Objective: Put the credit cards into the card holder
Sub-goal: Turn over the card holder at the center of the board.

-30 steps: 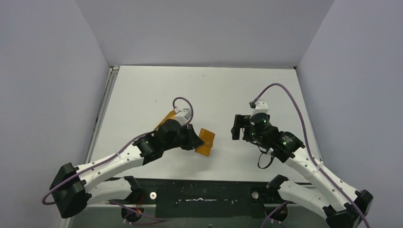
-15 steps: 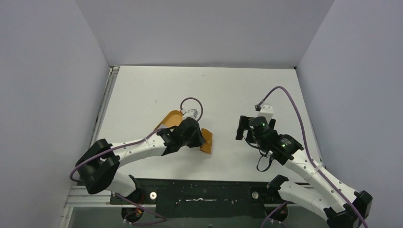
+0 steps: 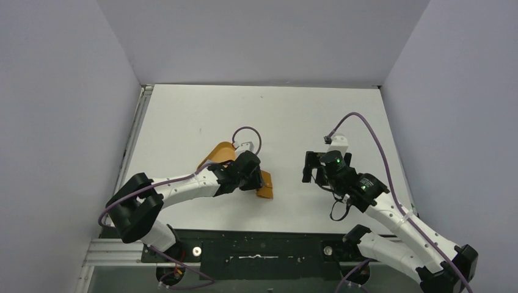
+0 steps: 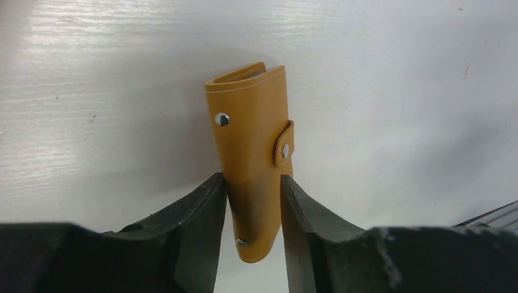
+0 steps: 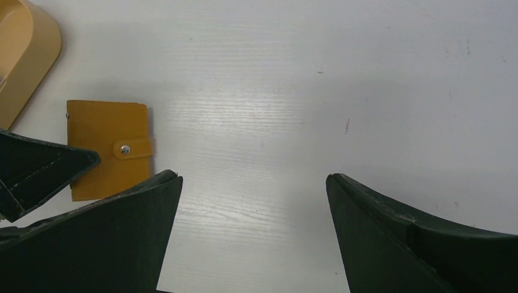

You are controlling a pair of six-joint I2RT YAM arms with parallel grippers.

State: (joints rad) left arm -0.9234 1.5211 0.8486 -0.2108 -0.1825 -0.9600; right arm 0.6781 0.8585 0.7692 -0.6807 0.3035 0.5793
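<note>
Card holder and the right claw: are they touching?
Apart. The top view shows bare table between the card holder and the open right gripper.

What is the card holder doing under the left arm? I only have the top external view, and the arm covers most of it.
Observer: In the left wrist view the card holder is folded shut, its snap strap closed over one edge.
Operator: Are the left fingers on it?
Observer: The left fingers flank its near end, one on each side. I cannot tell whether they press it.
Operator: And the right side?
Observer: The right wrist view shows the right fingers spread wide above the table, with nothing between them.
</note>
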